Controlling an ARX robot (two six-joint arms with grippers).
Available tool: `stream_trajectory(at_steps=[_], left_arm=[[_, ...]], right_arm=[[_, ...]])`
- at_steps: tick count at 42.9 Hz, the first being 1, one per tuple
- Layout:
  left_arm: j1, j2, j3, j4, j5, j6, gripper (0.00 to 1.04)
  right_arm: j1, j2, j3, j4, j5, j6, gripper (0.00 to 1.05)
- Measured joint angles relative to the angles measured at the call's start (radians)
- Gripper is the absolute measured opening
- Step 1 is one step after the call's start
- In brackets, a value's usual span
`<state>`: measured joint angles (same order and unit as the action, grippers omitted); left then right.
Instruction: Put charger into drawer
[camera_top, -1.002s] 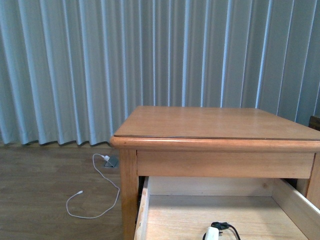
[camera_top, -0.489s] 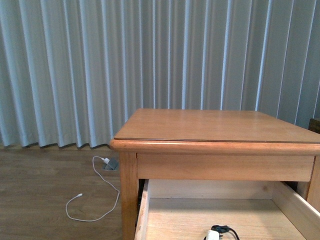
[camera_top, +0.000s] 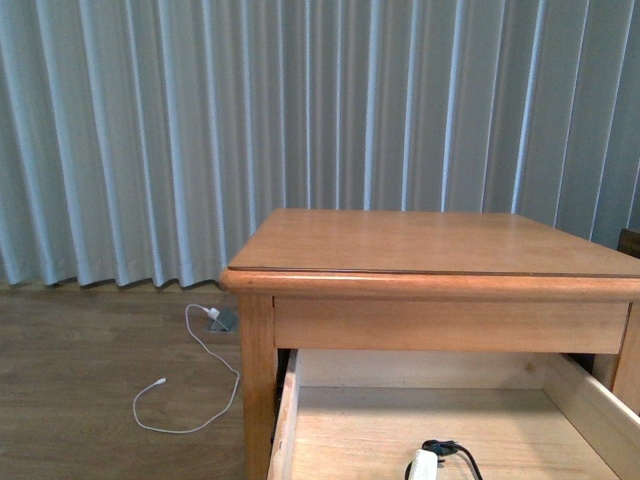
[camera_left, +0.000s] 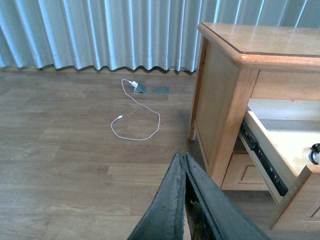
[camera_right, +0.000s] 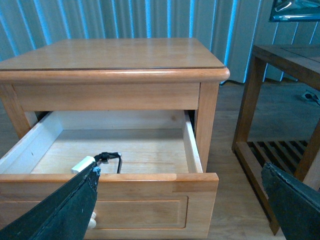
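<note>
The view shifted slightly; the charger (camera_right: 83, 164) lies at the front edge of the drawer (camera_right: 192, 145), left gripper (camera_left: 183, 158) closed, right gripper (camera_right: 179, 175) wide, both empty; pushing it closed seems next.

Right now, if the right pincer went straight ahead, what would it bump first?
Probably the open drawer: its front edge sits straight ahead of the wide-open right pincer. The charger lies inside, behind it. Depth is hard to judge.

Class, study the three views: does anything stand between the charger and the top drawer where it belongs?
Nothing visible does. The charger already lies on the pale floor of the open drawer, near its front panel, with its black cable looped beside it.
</note>
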<state>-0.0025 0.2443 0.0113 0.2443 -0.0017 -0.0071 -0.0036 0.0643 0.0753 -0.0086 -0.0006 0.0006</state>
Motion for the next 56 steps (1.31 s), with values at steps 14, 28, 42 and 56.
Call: stream_trajectory(at_steps=[14,28,42,56], left_arm=[[0.000,-0.192,0.000,-0.221,0.002,0.000,0.04],[0.000,-0.240,0.000,-0.243,0.002,0.001,0.04],[0.000,-0.240,0.000,-0.244,0.002,0.000,0.42],[0.000,-0.240,0.000,-0.244,0.002,0.000,0.99]], right_arm=[[0.000,0.000,0.000,0.000,0.000,0.000,0.96],[0.000,0.000,0.000,0.000,0.000,0.000,0.96],[0.103,0.390,0.087,-0.084,0.036,-0.043,0.96],[0.193,1.009,0.195,0.228,-0.023,0.013,0.96]])
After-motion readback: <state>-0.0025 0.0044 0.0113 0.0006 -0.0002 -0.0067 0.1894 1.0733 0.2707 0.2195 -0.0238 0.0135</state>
